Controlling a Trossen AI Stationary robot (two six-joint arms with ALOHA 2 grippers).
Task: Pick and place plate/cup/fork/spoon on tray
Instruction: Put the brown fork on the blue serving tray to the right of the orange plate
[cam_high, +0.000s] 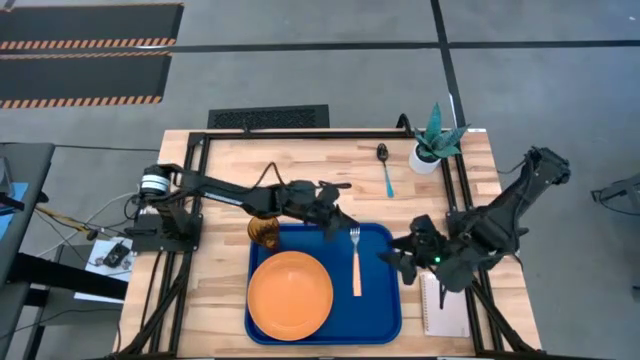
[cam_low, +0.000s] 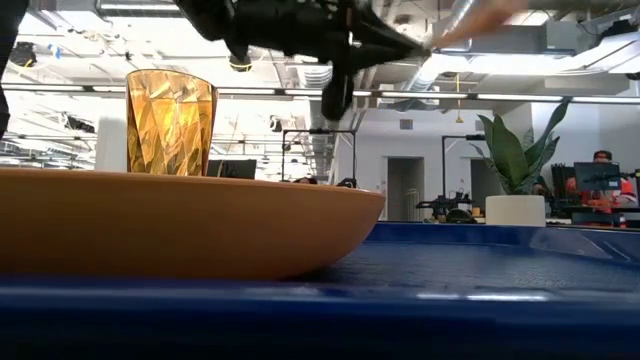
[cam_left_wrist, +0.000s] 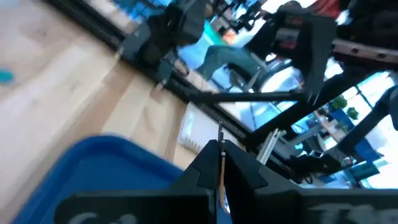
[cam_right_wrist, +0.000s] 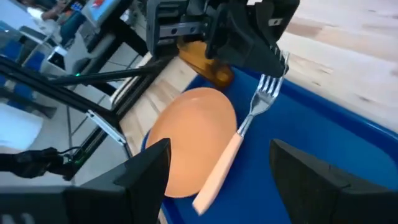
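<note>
The blue tray (cam_high: 385, 300) lies at the table's near middle. The orange plate (cam_high: 290, 293) rests on the tray's left half. The amber cup (cam_high: 264, 232) stands upright at the tray's far left corner. My left gripper (cam_high: 340, 228) is over the tray's far edge, shut on the orange-handled fork (cam_high: 355, 265). The teal-handled spoon (cam_high: 386, 172) lies on the bare wood at the far right, next to the plant pot. My right gripper (cam_high: 400, 258) is open and empty just off the tray's right edge, facing the fork. My left gripper pinches the fork's metal tine end (cam_right_wrist: 268, 79) between its two fingers (cam_right_wrist: 273, 57). The fingers come slanting down from the table's far left. The handle (cam_low: 480, 20) points toward the near edge and hangs free above the tray floor.
A white pot with a green plant (cam_high: 428, 150) stands at the far right corner. A white notepad (cam_high: 445, 305) lies right of the tray under the right arm. Black frame rails (cam_high: 300, 133) run along the table's sides. Bare wood lies between the tray and the far edge.
</note>
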